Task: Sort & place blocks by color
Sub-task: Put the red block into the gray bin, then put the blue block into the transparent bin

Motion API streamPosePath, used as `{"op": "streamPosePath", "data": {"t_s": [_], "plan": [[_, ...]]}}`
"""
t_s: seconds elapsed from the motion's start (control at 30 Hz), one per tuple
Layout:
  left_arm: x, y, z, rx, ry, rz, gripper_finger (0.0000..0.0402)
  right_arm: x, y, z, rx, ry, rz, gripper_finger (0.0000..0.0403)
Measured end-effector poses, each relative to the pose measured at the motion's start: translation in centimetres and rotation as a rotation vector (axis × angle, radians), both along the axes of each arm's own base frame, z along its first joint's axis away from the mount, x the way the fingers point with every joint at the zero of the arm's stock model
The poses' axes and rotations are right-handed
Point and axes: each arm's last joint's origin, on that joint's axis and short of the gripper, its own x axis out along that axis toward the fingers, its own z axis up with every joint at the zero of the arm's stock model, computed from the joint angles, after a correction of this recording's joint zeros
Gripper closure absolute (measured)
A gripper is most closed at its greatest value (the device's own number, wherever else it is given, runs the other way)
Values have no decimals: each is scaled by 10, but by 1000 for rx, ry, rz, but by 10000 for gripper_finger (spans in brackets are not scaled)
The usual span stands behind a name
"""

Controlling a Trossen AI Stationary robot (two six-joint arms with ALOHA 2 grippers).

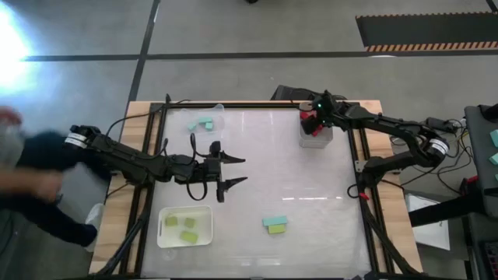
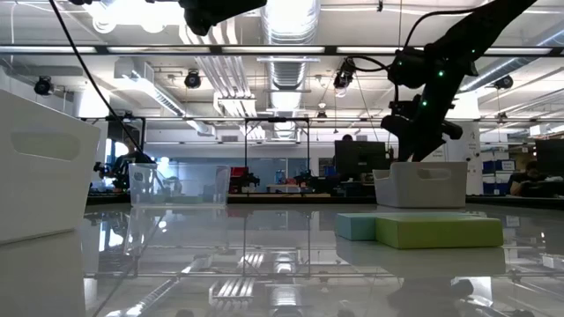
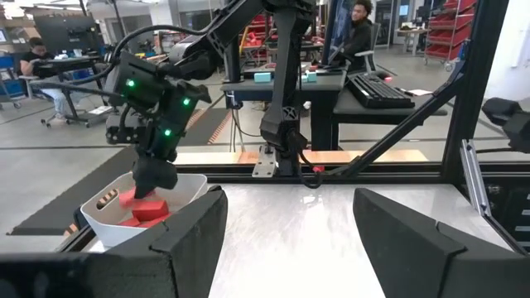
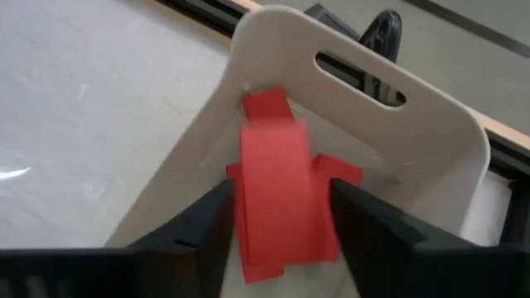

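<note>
The right gripper [image 4: 277,219] hangs over the white tray [image 4: 431,145], a red block [image 4: 273,186] between its part-open fingers, long axis running along them. The left gripper [image 1: 233,173] waits part open mid-desk, nearer the teal and green blocks [image 1: 275,225]

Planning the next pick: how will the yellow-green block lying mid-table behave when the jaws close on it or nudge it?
The yellow-green block looks rigid and flat-sided, so it probably won't roll or tip. On the glossy table it may slide when nudged. It touches a teal block, which would likely shift too.
</note>
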Motion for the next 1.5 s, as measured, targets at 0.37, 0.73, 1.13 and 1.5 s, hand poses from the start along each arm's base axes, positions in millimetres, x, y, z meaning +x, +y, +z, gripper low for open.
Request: {"op": "streamPosePath", "data": {"t_s": [0.37,0.73,1.13,1.5], "plan": [[-1,0,-5,0,12,0,155,6,24,29,-54,-127,81,162],[-1,0,-5,-2,11,0,155,35,119,54,39,-318,573,221],[-2,0,-8,5,26,0,155,60,230,35,40,-275,989,280],[-2,1,-11,6,31,0,155,96,303,-20,-33,-299,1223,355]]}}
